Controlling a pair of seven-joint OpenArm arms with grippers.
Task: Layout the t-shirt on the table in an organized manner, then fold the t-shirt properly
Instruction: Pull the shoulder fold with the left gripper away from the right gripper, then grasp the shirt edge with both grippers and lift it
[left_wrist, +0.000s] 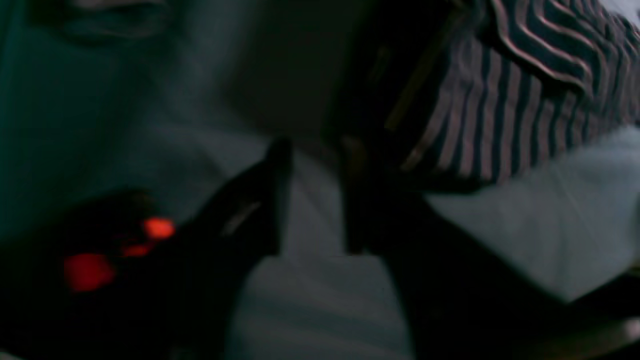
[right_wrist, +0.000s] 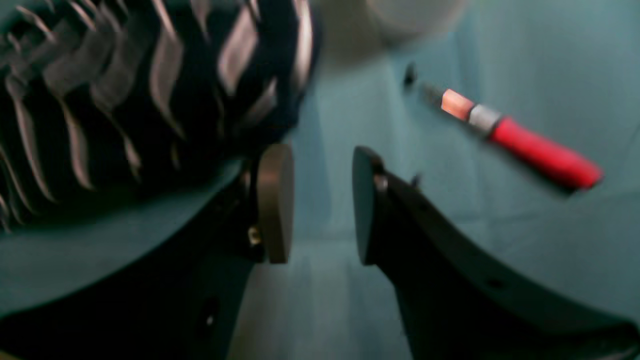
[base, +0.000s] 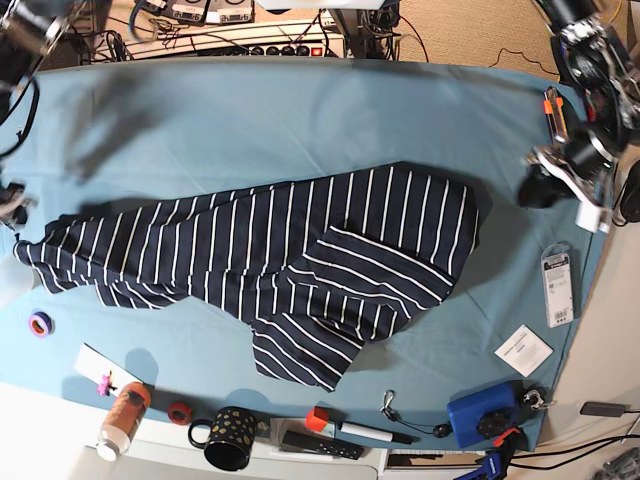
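— Though the t-shirt (base: 300, 265) lies stretched across the middle of the table (base: 250, 110), would you call it laid out?

— Not yet, to my eye. It runs from the table's one side to past the centre, with a panel folded over itself toward the near edge and the hem bunched. I'd say they are in the spreading step; folding hasn't begun.

— And the grippers?

— In its own wrist view the right gripper (right_wrist: 315, 200) has its pads parted with only teal cloth showing between them; it holds nothing, with striped fabric just beside it. A red marker (right_wrist: 525, 142) lies on the cloth beyond. The left gripper (left_wrist: 312, 200) is dim and blurred in its camera, but I see a clear gap between the two dark fingers and table cloth through it, with the shirt's edge off to one side. Empty too, I judge.

— So what next?

— Probably each needs a fresh pinch on a corner or sleeve, then a pull apart to flatten that doubled panel.
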